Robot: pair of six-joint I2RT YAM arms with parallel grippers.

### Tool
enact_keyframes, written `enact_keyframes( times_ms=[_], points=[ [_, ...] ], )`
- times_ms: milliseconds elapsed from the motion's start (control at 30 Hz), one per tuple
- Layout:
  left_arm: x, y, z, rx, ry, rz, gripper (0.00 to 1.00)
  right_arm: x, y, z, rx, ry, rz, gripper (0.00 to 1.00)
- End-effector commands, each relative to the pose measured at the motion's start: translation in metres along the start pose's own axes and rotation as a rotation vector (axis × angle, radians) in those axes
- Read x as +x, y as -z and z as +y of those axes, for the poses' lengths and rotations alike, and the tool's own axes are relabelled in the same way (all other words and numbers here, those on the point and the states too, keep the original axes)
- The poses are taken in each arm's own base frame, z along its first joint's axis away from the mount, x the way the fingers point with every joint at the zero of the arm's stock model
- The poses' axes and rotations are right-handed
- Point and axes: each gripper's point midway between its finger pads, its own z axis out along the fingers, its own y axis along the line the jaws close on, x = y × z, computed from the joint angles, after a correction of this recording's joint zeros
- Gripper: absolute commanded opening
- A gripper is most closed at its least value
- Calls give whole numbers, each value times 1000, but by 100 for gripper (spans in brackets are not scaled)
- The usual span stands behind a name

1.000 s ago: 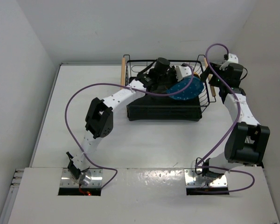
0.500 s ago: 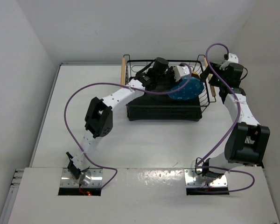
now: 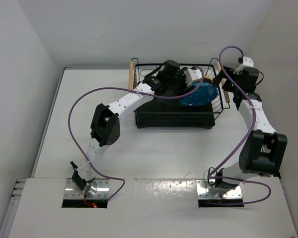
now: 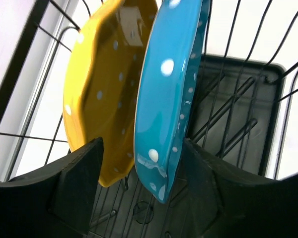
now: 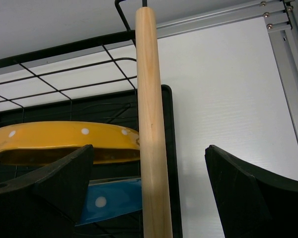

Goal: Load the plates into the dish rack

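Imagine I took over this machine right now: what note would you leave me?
Left gripper: open, astride the blue plate, with a gap on the yellow side.
Right gripper: open, astride the rack's right handle, not touching it.
Plates: the yellow plate and the blue one stand on edge, side by side, inside the rack.
Done: both plates are in the rack; whether blue is seated cannot be seen.
Left: check that blue stands alone, then back both arms out.

The yellow-orange plate (image 4: 102,94) and the teal plate (image 4: 166,99), both white-dotted and scalloped, stand on edge side by side in the black wire dish rack (image 3: 174,120).
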Motion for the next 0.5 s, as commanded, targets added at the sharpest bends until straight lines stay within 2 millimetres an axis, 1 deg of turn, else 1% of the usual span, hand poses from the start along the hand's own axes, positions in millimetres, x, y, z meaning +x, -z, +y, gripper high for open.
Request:
enact_keyframes(
  times_ms=[0, 33, 67, 100, 333, 433, 467],
  points=[
    [-39, 19, 11, -9, -15, -80, 70, -23, 6, 11, -47, 21, -79, 93],
    [-43, 20, 7, 12, -16, -90, 71, -24, 7, 10, -45, 19, -81, 93],
    [-42, 26, 9, 20, -9, -84, 73, -23, 7, 11, -46, 21, -79, 93],
    [-40, 26, 6, 35, -13, -77, 75, -23, 7, 11, -48, 23, -81, 93],
    [-41, 34, -6, 91, -1, -68, 79, -25, 9, 14, -59, 23, -83, 94],
    [-46, 41, -6, 94, -18, -62, 80, -27, 10, 14, -60, 27, -88, 94],
    [-55, 46, -3, 85, -38, -78, 80, -26, 10, 14, -60, 26, -86, 94]
  ],
)
